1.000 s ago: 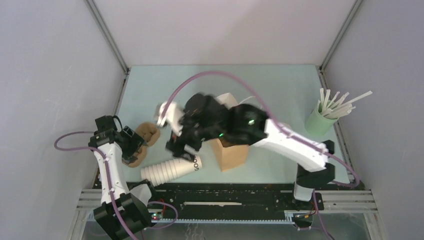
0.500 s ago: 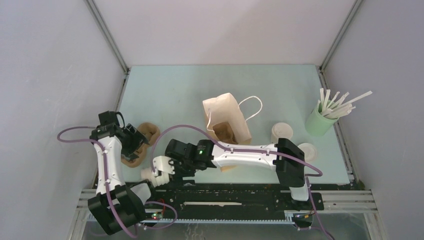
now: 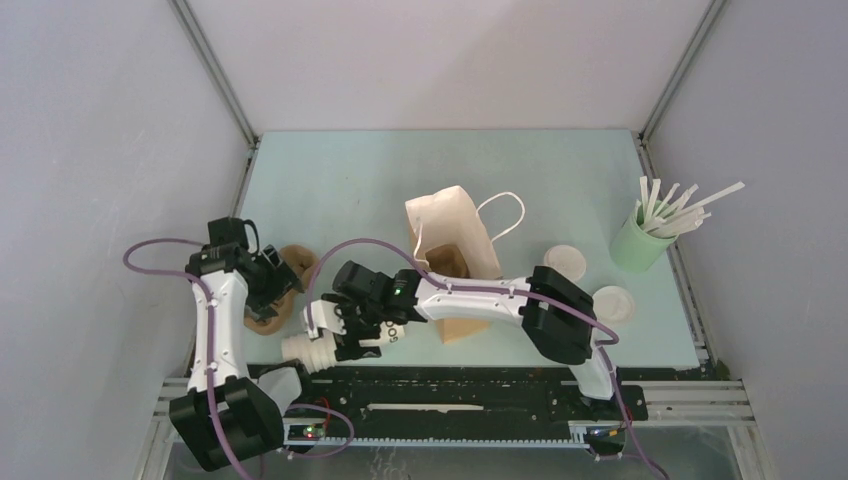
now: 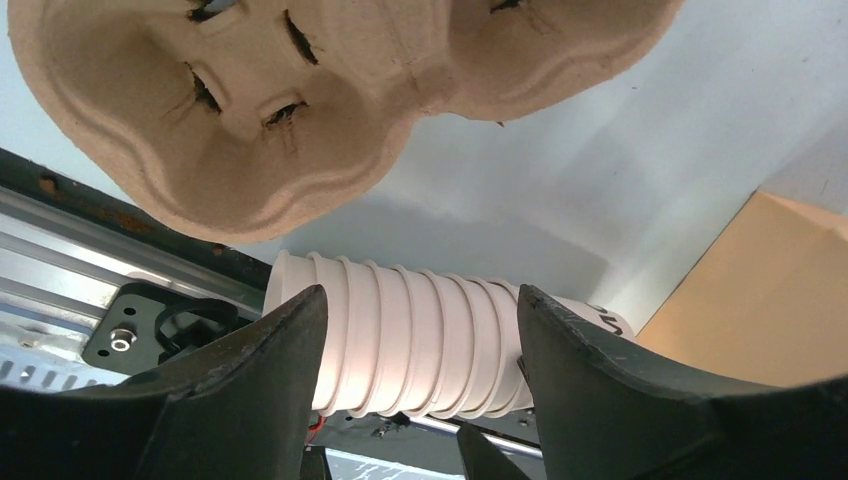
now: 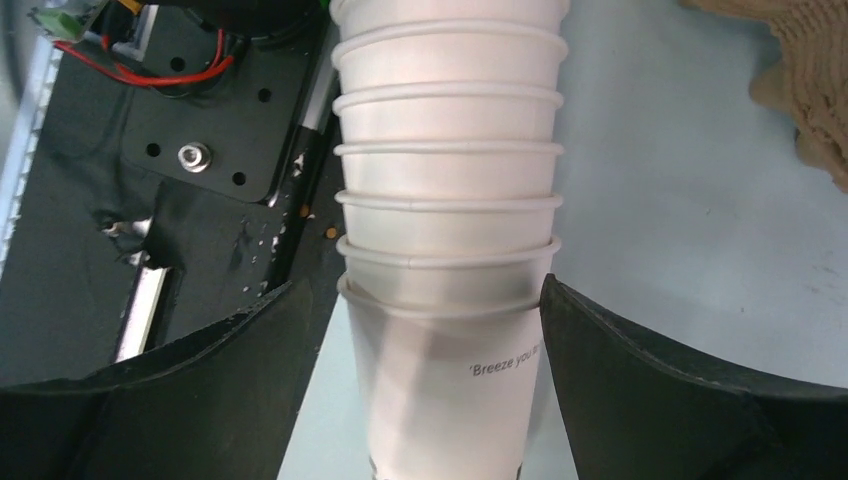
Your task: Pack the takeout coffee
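Observation:
A short stack of white lids stands right of the brown paper bag [image 3: 455,243], far from both grippers. My right gripper [image 3: 343,325] reaches left across the front. It is open, with its fingers on either side of a lying stack of nested cream cups [image 3: 312,350]. In the right wrist view the stack [image 5: 450,200] runs between the fingers of the gripper [image 5: 430,380]. My left gripper [image 3: 277,285] hovers open and empty over a pulp cup carrier [image 3: 295,262]. The left gripper [image 4: 420,370] frames the stack [image 4: 420,340] beyond it.
A loose white lid [image 3: 613,302] lies right of the stacked lids. A green cup of white straws [image 3: 640,240] stands at the far right. The black rail [image 3: 450,385] runs along the near edge, close beside the stack. The bag's corner [image 4: 770,290] shows in the left wrist view.
My right arm swung from over the bag down and left to the lying stack, uncovering the bag and the stacked lids. My left gripper shifted slightly over the carrier.

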{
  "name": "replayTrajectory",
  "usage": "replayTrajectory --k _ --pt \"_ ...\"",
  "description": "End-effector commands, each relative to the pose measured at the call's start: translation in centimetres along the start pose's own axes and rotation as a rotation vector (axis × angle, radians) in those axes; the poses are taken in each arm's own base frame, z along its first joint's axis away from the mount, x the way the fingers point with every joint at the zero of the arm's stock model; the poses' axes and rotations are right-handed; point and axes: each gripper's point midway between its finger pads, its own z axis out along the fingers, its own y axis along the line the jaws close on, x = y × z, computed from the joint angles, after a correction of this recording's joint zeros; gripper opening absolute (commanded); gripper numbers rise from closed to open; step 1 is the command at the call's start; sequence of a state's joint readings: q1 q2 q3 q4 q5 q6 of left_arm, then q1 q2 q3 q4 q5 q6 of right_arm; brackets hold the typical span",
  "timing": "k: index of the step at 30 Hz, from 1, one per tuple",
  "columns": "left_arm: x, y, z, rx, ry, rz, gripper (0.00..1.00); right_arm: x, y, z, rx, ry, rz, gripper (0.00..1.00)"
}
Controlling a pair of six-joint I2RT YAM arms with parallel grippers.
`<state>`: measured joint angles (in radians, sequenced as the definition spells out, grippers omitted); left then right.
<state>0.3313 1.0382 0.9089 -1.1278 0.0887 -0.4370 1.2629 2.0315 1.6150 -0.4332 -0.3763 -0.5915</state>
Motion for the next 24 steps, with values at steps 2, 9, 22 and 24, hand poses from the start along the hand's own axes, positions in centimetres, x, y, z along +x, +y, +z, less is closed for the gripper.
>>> replayTrajectory --k 2,9,22,24 --pt "-0.9 -0.5 -1.4 0.015 -0.061 0.094 0.75 -0.4 -1.0 1.3 0.022 -0.051 -0.022 0.91" --pt "-0.4 -0.4 -1.2 0.012 -0.043 0.090 0.76 4.1 -2.3 -0.6 0.171 -0.005 0.016 0.81" --pt "3.3 0.8 0.5 -0.015 0.056 -0.028 0.79 7.7 -5.3 -4.4 0.316 0.024 0.117 0.77" --pt "3.6 0.0 0.9 0.038 0.065 -0.033 0.80 7.7 -5.7 -4.6 0.326 0.017 0.127 0.77"
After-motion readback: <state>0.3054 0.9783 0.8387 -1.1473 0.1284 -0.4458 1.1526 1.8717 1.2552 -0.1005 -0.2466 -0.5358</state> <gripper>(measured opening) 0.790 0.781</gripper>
